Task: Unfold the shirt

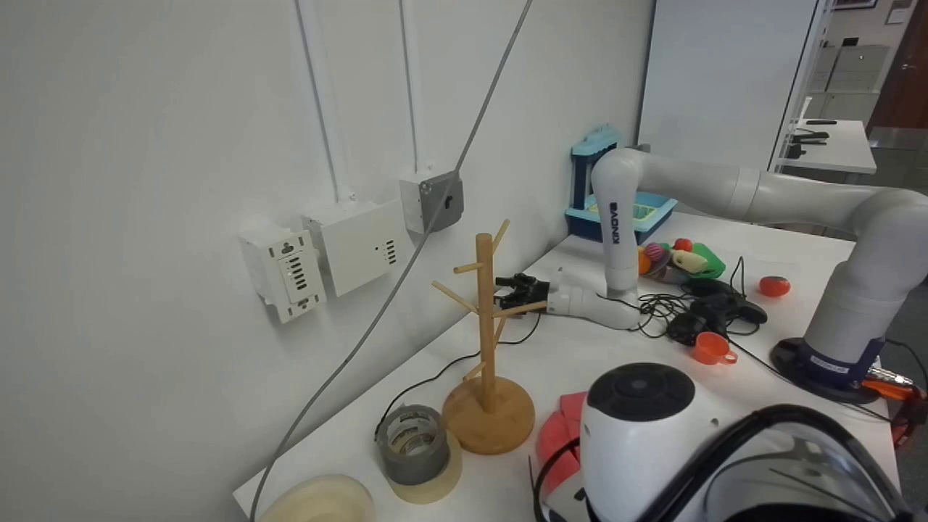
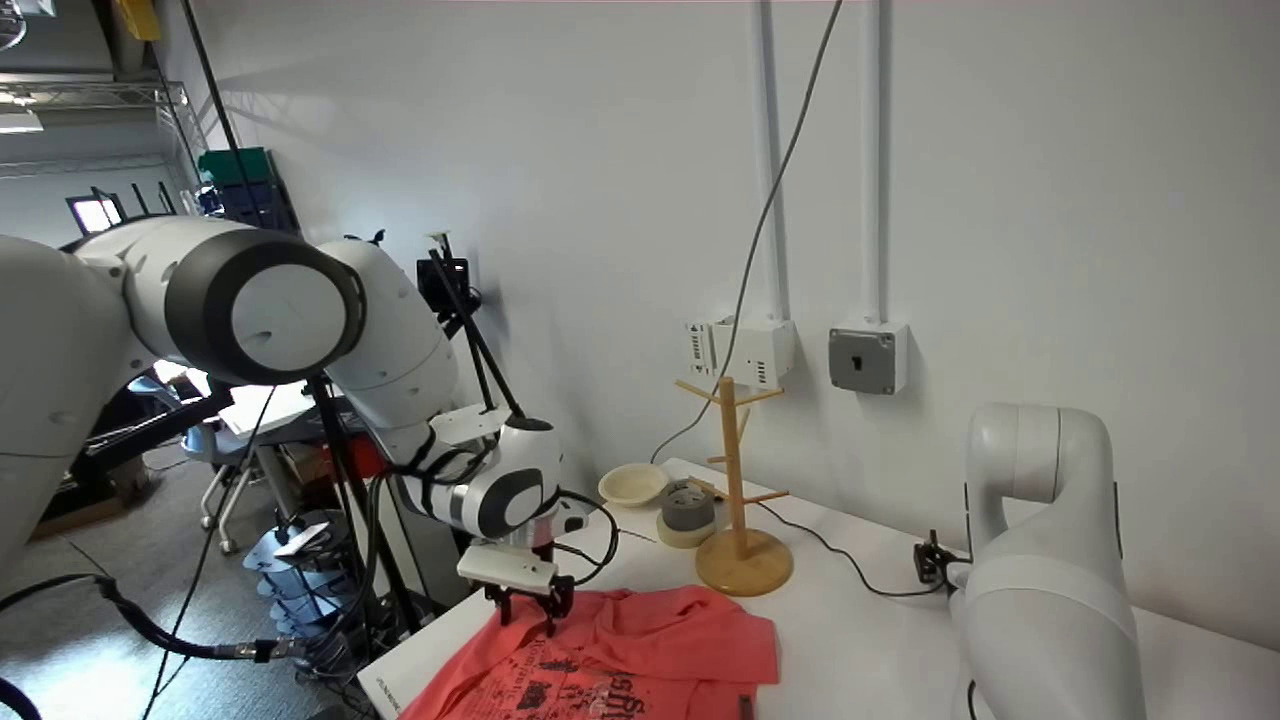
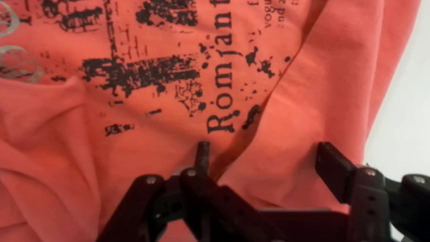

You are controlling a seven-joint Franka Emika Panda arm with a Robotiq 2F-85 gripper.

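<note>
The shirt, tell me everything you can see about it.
The shirt is salmon-red, apparently soft cloth, with a black and grey print that includes lettering. It lies print-up on the white table, near the mug tree. It is not fully spread: in the wrist view, wrinkled folds bunch at the left, and a flap lies along the print at the right. The open gripper is over it, one finger on each side of the flap's edge; whether they touch cloth is unclear.

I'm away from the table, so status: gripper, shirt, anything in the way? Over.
Gripper open over the shirt, contact unclear. Shirt rumpled, partly folded over itself, printed side showing. Wooden mug-tree stand close beside it, possibly in the way.
</note>
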